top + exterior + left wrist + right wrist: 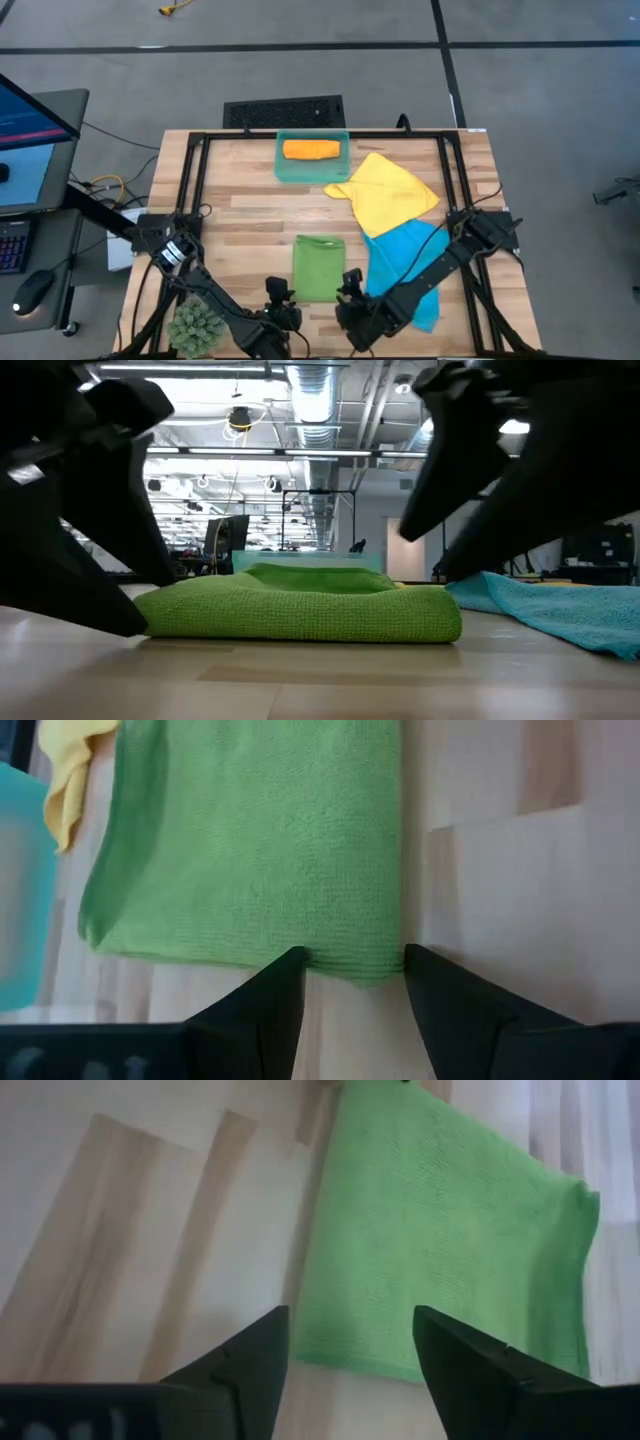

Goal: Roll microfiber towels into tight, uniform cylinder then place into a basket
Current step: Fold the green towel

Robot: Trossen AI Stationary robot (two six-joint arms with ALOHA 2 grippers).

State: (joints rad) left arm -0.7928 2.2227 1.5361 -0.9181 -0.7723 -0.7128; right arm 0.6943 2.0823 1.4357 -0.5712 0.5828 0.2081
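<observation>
High view: the basket sits at the far middle of the table. Inside it lies one rolled orange towel. The yellow towel lies loose just beside the basket, and the blue towel is spread out next to it. The green towel lies folded flat near the front. The left gripper and right gripper sit at its near corners, fingers spread open, holding nothing. A spiky plant ball sits at the front left.
</observation>
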